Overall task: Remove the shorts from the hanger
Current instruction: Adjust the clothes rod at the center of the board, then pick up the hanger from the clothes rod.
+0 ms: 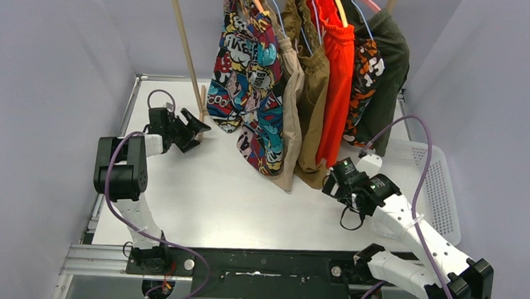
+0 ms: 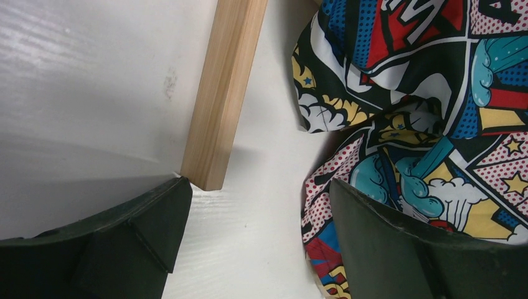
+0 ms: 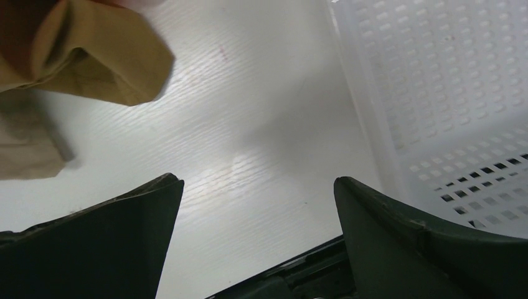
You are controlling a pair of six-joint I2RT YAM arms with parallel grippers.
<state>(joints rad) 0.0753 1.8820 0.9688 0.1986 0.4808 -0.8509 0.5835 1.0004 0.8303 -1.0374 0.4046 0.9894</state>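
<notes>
- Lying flat under the wooden post and spreading out on every side of it: a white table.
- Hanging on hangers in a tight row just right of the post: the shorts.
- Starting nearest the post with the comic-print shorts, then going on with the beige pair, the brown pair, the orange-red pair, the camouflage pair and the dark green pair, farthest from the post.
- Reaching down to the table with the beige and brown ends; touching it or not, hard telling.
- Sitting well to the right of the post, past the dark green pair: a white basket full of little holes.
- Waiting well to the right of the post, near the low end of the brown pair: the right gripper, spreading its fingers wide and holding nothing.
- Waiting just beside the foot of the post: the left gripper, also spreading its fingers wide and holding nothing.
- Showing, in the left wrist view, the foot of the post by one finger and the comic-print shorts by the other.
</notes>
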